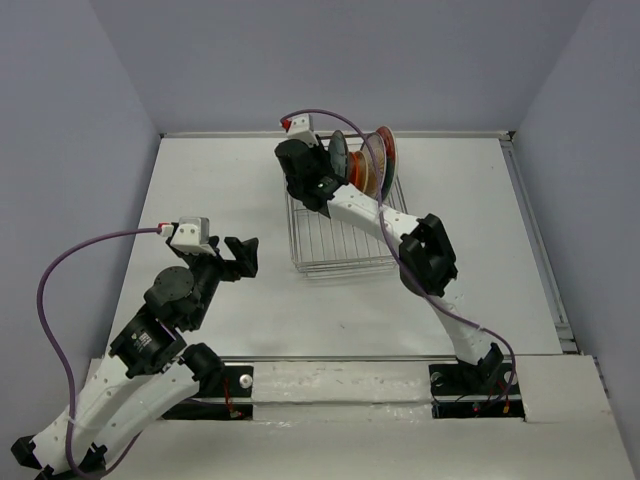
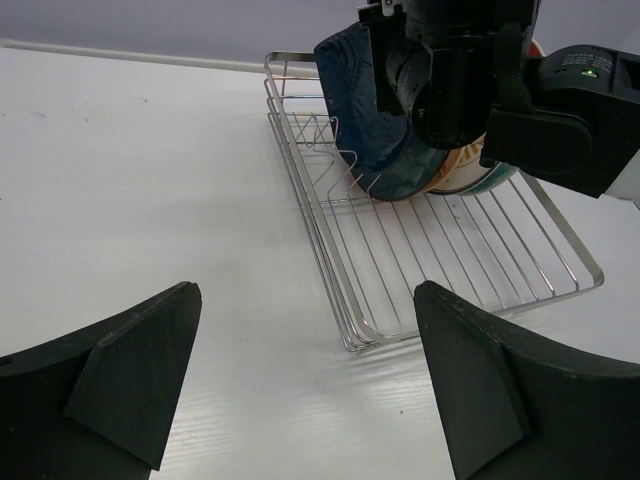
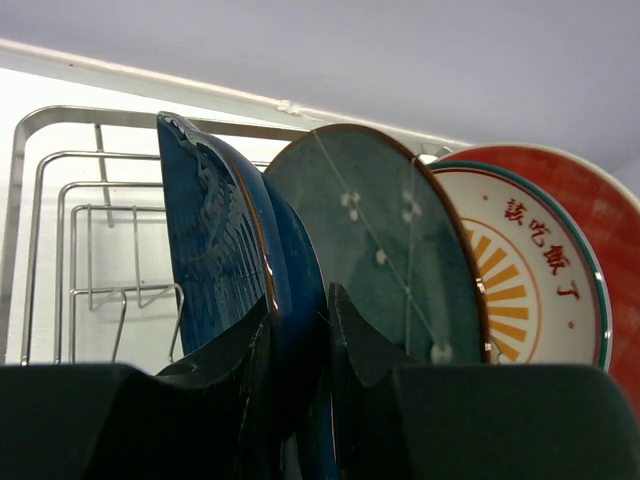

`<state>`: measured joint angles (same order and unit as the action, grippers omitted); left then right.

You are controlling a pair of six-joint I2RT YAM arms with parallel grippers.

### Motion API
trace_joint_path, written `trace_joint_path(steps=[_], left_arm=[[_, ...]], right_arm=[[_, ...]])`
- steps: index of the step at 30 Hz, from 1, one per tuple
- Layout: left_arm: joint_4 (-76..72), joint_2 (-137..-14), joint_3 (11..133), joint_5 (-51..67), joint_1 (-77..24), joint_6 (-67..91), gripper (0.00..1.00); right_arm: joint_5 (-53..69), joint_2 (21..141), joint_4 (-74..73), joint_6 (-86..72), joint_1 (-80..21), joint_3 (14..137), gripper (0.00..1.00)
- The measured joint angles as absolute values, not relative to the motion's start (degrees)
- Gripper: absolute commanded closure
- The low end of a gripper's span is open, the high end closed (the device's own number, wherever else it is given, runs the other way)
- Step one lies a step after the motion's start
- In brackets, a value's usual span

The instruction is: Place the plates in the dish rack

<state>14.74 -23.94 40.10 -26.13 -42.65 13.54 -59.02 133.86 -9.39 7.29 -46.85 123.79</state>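
The silver wire dish rack [image 1: 340,252] stands at the table's middle back. Several plates [image 1: 378,158] stand upright at its far end. In the right wrist view I see the dark teal speckled plate [image 3: 390,240], the white sunburst plate [image 3: 520,285] and a red-rimmed plate [image 3: 600,210] in a row. My right gripper [image 3: 298,340] is shut on the dark blue wavy-edged plate [image 3: 215,250], held upright just left of the teal one, over the rack's dividers [image 2: 345,165]. My left gripper [image 2: 305,380] is open and empty, high over the table left of the rack.
The rack's near half [image 2: 470,250] holds nothing. White table [image 1: 210,180] spreads left of the rack. A raised rail [image 1: 535,230] runs along the table's right edge. Grey walls close in the back and both sides.
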Motion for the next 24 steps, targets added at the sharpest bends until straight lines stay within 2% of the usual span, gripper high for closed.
trace_joint_path(steps=[10,13,22,24], left_arm=[[14.72,-24.43,40.1,-26.15,-42.65,13.54,0.01],[14.7,-24.53,40.1,-26.22,-42.63,13.54,0.01],[14.35,-24.84,40.07,-26.61,-42.63,13.54,0.01],[14.35,-25.26,40.07,-26.61,-42.63,13.54,0.01]], right_arm=[[-57.45,134.63,-9.58,2.92,-46.52,123.24,0.93],[-57.12,134.63,-10.15,0.89,-46.22,123.24,0.9],[-55.37,134.63,-12.56,-8.08,-45.78,120.99,0.68],[-54.35,134.63,-12.67,-10.35,-45.78,119.52,0.58]])
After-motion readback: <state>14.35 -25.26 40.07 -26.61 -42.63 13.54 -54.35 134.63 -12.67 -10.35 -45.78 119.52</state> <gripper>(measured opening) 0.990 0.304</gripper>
